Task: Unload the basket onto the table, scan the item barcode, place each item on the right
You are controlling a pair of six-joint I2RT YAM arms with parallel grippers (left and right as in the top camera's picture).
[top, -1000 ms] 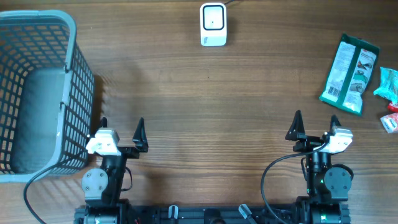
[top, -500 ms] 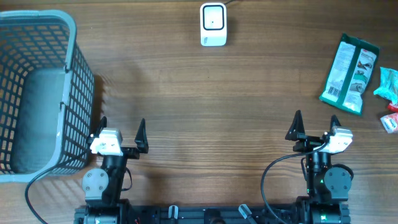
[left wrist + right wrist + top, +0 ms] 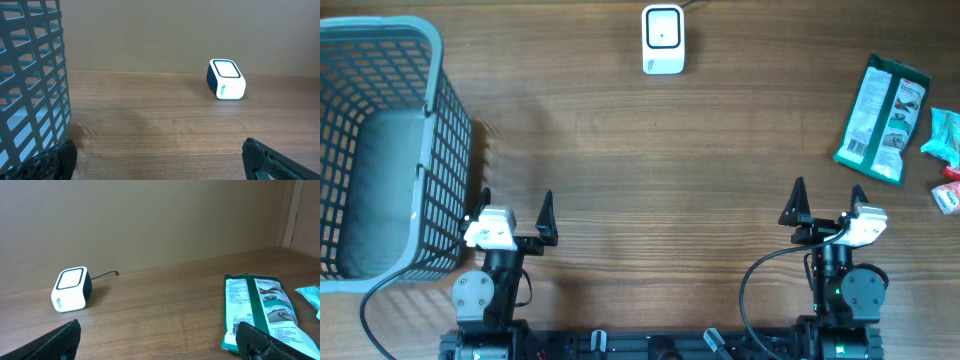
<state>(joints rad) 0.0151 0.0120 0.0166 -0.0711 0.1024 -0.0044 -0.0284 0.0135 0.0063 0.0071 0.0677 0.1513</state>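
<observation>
Standing far left, basket (image 3: 450,170) shows bare floor; left hand (image 3: 516,198), right hand (image 3: 829,189) wide.

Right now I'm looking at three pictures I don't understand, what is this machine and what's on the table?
It is a robot with two arms at a wooden table. One picture looks straight down from above; the arms sit at its bottom edge. The other two come from a camera on each wrist, looking forward across the table. The left hand and the right hand are both open, holding nothing. On the table: a grey basket at left, a white barcode scanner at the far side, a green packet and some small wrapped items at right.
</observation>
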